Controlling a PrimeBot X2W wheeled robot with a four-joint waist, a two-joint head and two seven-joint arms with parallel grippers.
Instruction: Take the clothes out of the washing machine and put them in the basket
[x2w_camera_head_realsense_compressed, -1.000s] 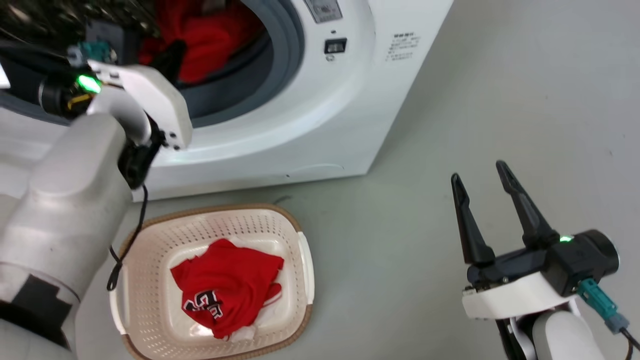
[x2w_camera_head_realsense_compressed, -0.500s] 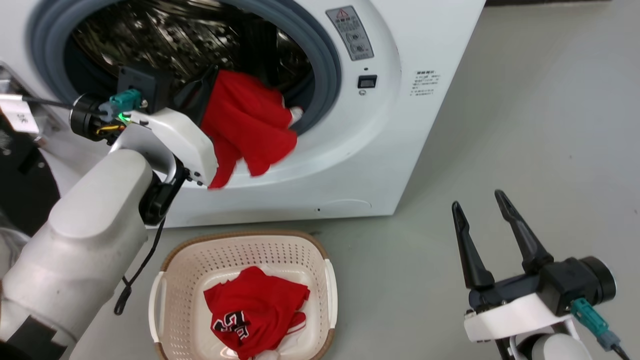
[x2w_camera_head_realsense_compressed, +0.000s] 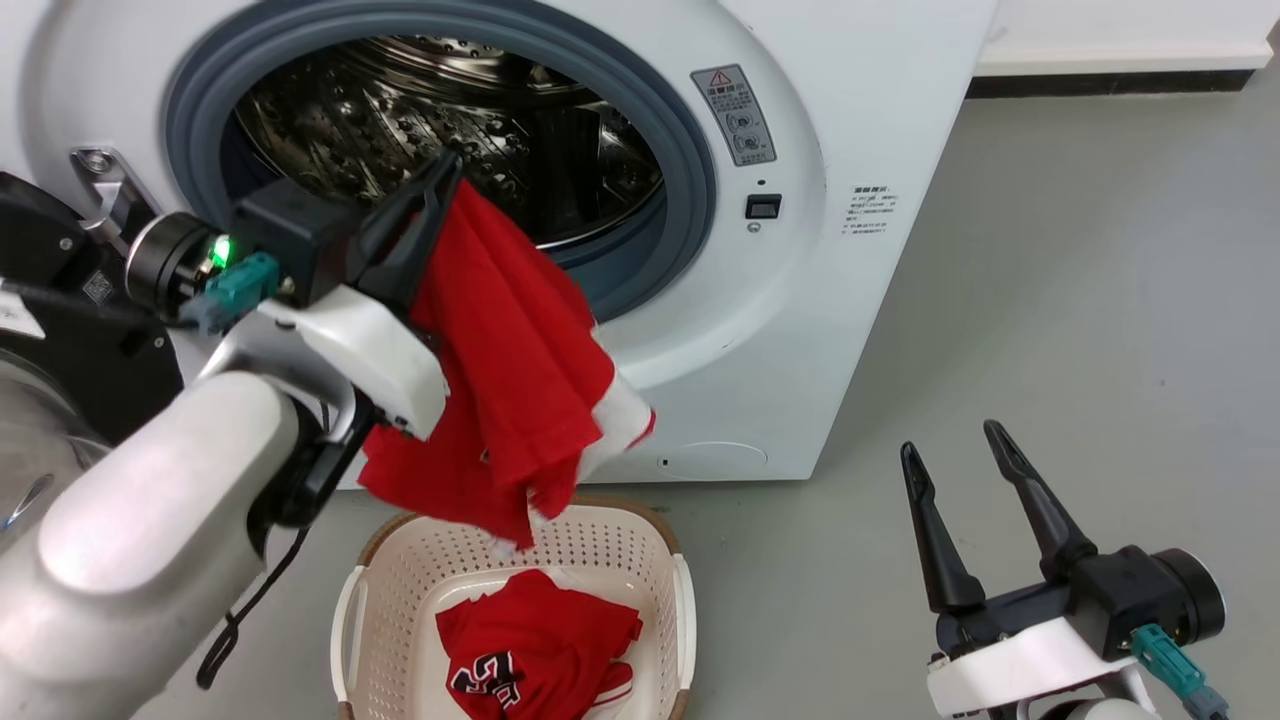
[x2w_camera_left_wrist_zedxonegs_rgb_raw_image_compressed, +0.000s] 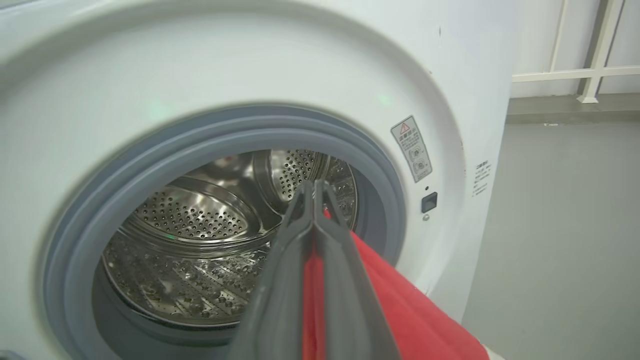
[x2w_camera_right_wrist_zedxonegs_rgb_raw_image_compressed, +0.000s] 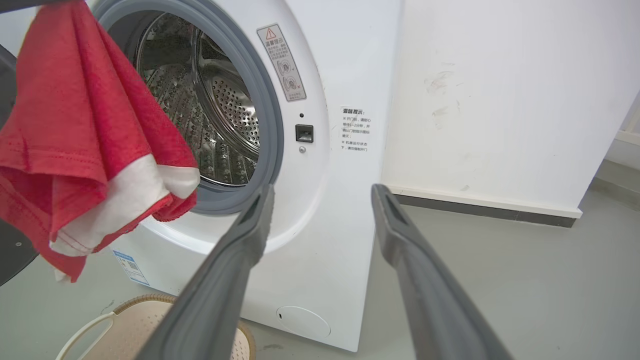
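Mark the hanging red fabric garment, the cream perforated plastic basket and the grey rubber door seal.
Hanging red fabric garment (x2w_camera_head_realsense_compressed: 510, 345), head view, middle of the cloth.
Cream perforated plastic basket (x2w_camera_head_realsense_compressed: 610, 547), head view, far wall.
Grey rubber door seal (x2w_camera_head_realsense_compressed: 690, 195), head view, ring's right side.

Grey floor (x2w_camera_head_realsense_compressed: 1100, 250), white wall (x2w_camera_right_wrist_zedxonegs_rgb_raw_image_compressed: 500, 90) with faint scuffs, dark skirting strip (x2w_camera_right_wrist_zedxonegs_rgb_raw_image_compressed: 480, 209), white railing (x2w_camera_left_wrist_zedxonegs_rgb_raw_image_compressed: 594, 55)

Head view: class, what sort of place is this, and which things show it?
Probably a laundry corner, perhaps a test room: a white front-loading washer stands on a grey floor by a white wall, with a basket of red clothes before it.
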